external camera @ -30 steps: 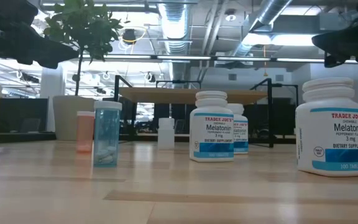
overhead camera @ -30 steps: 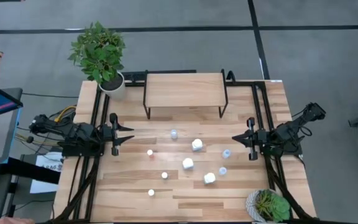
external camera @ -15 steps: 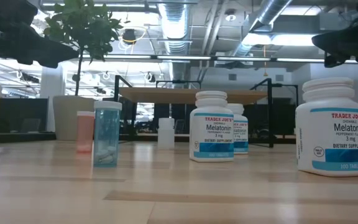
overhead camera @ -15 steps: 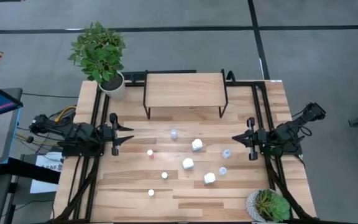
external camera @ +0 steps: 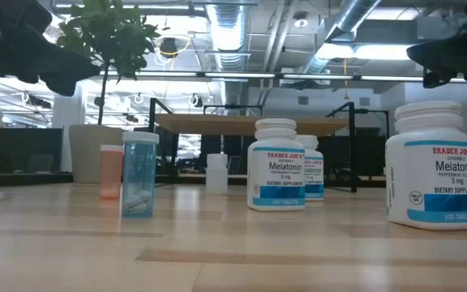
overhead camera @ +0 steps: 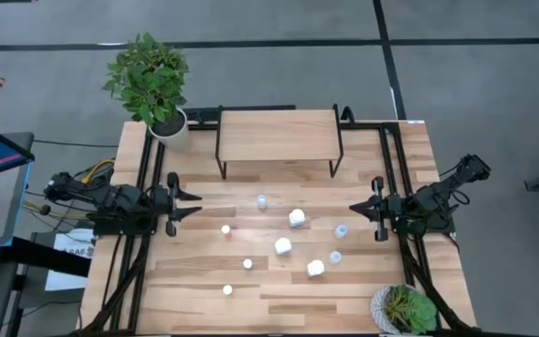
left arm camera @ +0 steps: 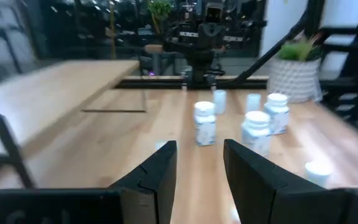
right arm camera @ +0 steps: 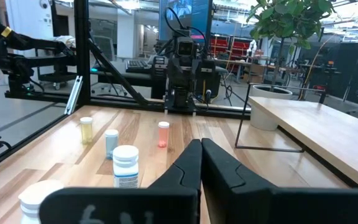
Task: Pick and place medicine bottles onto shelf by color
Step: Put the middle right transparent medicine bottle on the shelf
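While bottles (overhead camera: 283,246) dot the table, left end effector (overhead camera: 192,202) gapes empty, right (overhead camera: 354,208) closed

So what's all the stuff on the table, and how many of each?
table: one, light wood planks, under everything
shelf: one, light wood top with black legs, far edge of the table, nothing on it
blue bottles: three, pale blue, mid-table
chunky bottles: three, white, mid-table
small bottles: three, reddish, blue and yellowish with white tops, left of the others
plants: two, green in white pots, far-left and near-right corners
left hand: one, black, left side, open, empty
right hand: one, black, right side, shut, empty
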Available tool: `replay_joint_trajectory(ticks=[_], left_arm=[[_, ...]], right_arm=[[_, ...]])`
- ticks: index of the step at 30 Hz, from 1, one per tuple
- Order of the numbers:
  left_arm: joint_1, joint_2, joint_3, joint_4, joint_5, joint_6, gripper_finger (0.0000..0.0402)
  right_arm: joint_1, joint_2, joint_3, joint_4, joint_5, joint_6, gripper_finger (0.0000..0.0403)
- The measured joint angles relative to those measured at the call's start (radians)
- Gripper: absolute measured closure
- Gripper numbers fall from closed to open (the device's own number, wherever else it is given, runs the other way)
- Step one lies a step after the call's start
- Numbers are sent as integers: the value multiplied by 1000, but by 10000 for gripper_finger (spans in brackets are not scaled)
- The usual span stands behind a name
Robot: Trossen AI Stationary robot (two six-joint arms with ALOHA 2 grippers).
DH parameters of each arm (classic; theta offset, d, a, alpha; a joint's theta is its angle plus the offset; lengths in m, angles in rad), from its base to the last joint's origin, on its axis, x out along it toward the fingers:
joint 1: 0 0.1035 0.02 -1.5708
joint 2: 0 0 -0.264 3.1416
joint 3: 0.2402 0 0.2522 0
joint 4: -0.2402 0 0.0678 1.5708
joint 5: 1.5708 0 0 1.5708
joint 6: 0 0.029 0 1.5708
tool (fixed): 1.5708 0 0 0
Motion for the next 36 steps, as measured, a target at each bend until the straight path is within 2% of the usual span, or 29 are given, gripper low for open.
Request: replay_joint_trajectory(ticks=[3, 7, 17, 23, 31, 36], left_arm=[[0, 0, 0, 1, 50, -82, 280], [0, 0, -1, 1, 55, -138, 280], [0, 0, -1, -2, 45, -93, 280], [0, 0, 0, -2, 45, -151, 280], [0, 0, 0, -3, 49, -141, 280], [0, 0, 0, -2, -8, -154, 280]], right_arm=[[0, 0, 0, 0, 0, 0, 373], [0, 0, 0, 0, 0, 0, 374], [0, 0, 0, 0, 0, -1, 374], [0, 0, 0, 6, 0, 0, 374], [-1, 0, 0, 14, 0, -1, 373], [-1, 0, 0, 16, 20, 0, 377]])
